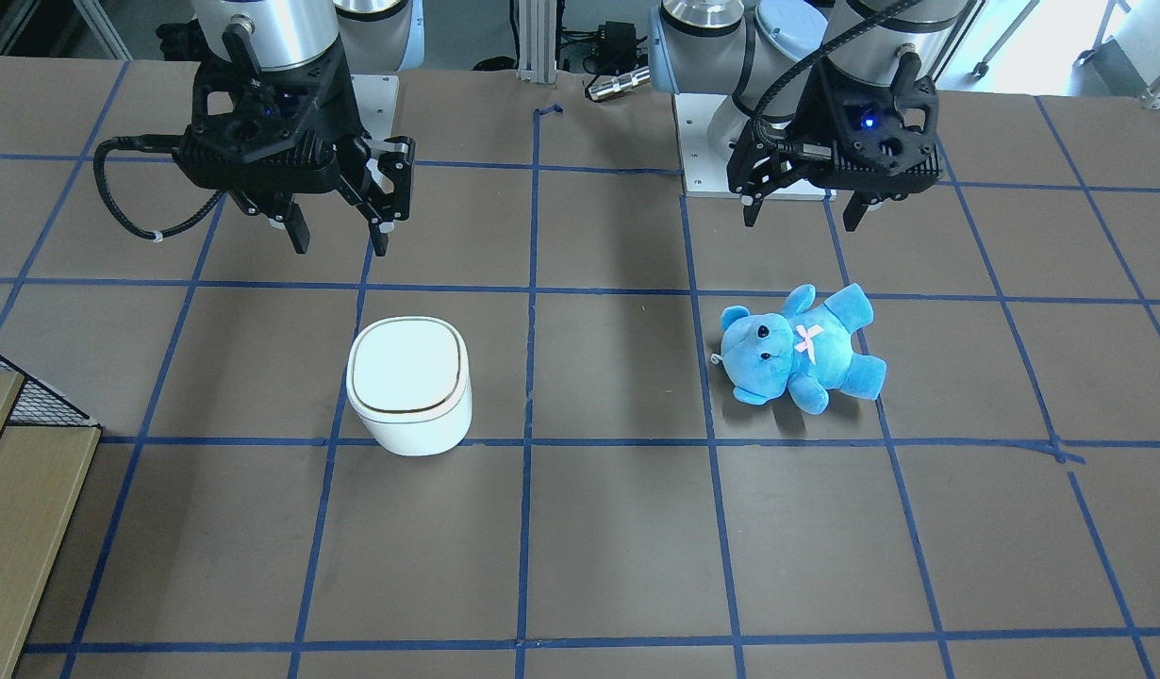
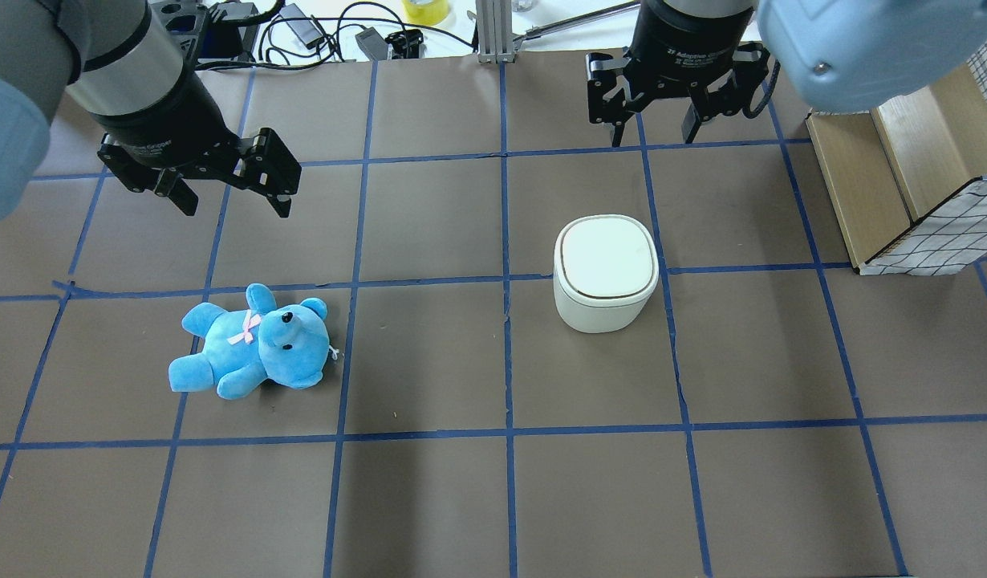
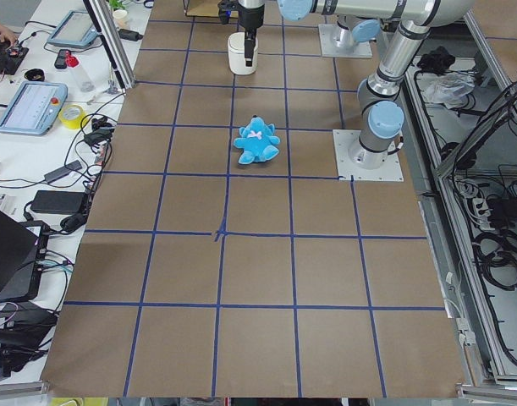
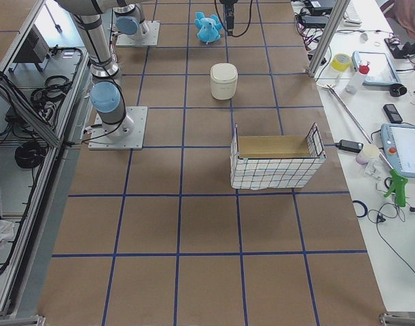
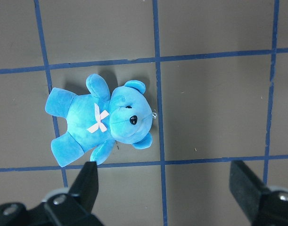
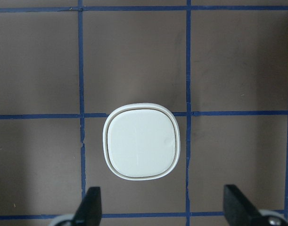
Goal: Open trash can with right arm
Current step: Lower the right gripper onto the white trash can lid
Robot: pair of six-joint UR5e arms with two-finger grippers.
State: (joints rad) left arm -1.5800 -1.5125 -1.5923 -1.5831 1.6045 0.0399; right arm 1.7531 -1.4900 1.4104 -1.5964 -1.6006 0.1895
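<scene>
The white trash can [image 2: 606, 269] stands on the brown table with its lid shut; it also shows in the front view [image 1: 410, 382] and the right wrist view [image 6: 143, 146]. My right gripper [image 2: 654, 135] is open and empty, and hangs high above the table a little beyond the can, apart from it. In the front view my right gripper [image 1: 340, 240] trails a looped black cable. My left gripper [image 2: 235, 206] is open and empty above the blue teddy bear [image 2: 253, 341]. In the left wrist view the bear [image 5: 103, 117] lies on its back.
A wire-mesh basket with a wooden box [image 2: 903, 185] sits at the table's right edge, to the right of the can. Blue tape lines grid the table. Cables and small devices [image 2: 317, 32] lie along the far edge.
</scene>
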